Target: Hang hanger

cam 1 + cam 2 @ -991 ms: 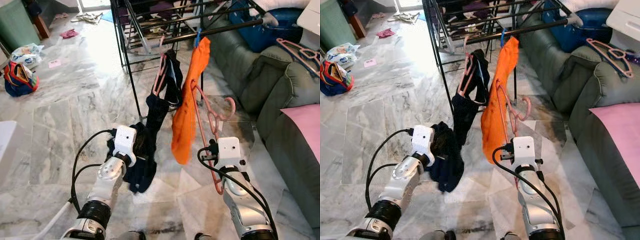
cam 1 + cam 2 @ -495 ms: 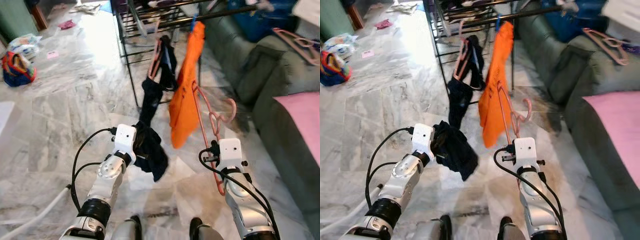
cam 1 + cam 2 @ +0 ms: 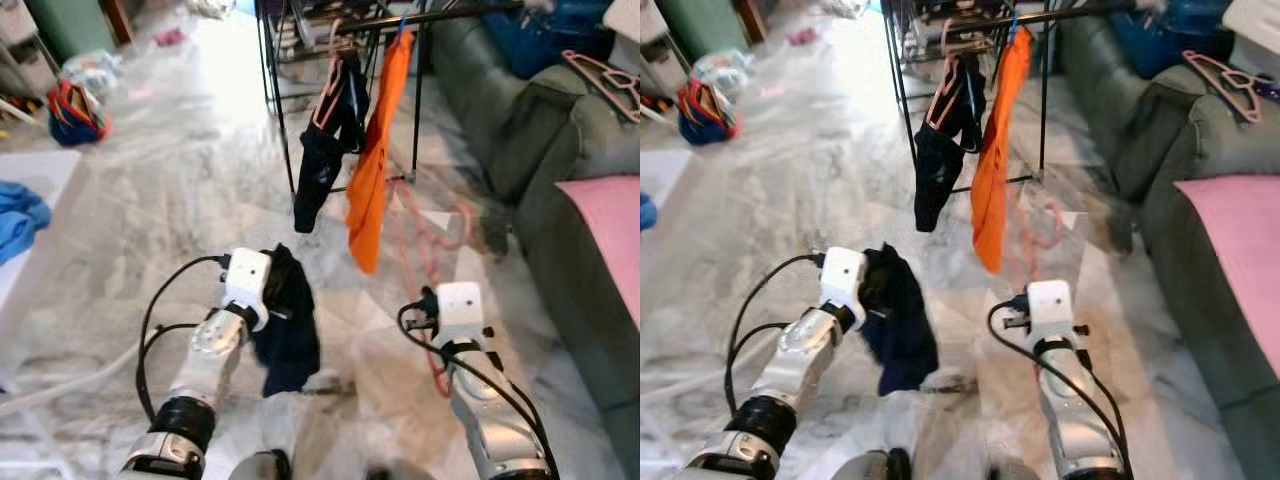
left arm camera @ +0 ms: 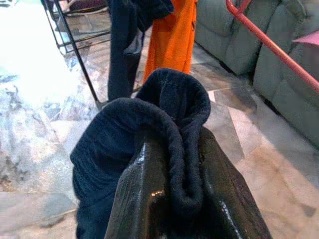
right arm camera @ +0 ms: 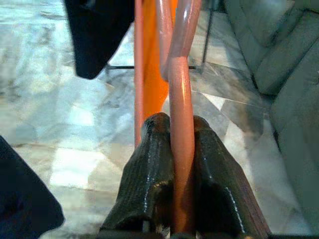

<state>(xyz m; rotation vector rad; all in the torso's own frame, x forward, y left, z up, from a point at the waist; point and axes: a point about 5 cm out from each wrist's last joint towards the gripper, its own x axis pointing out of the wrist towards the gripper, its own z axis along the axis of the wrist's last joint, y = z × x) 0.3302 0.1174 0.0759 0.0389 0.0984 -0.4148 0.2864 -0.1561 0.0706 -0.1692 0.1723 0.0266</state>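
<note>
The pink hanger is pinched in the right hand, well short of the drying rack; left hand grips a dark garment. Hanging remains undone.

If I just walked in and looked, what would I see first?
Probably the bright orange cloth hanging from the black drying rack straight ahead, next to dark clothes on a pink hanger. Nearer, the left gripper is pinching a dark blue garment above the marble floor. The right gripper is clamped on a pink hanger, beside the grey-green sofa.
</note>
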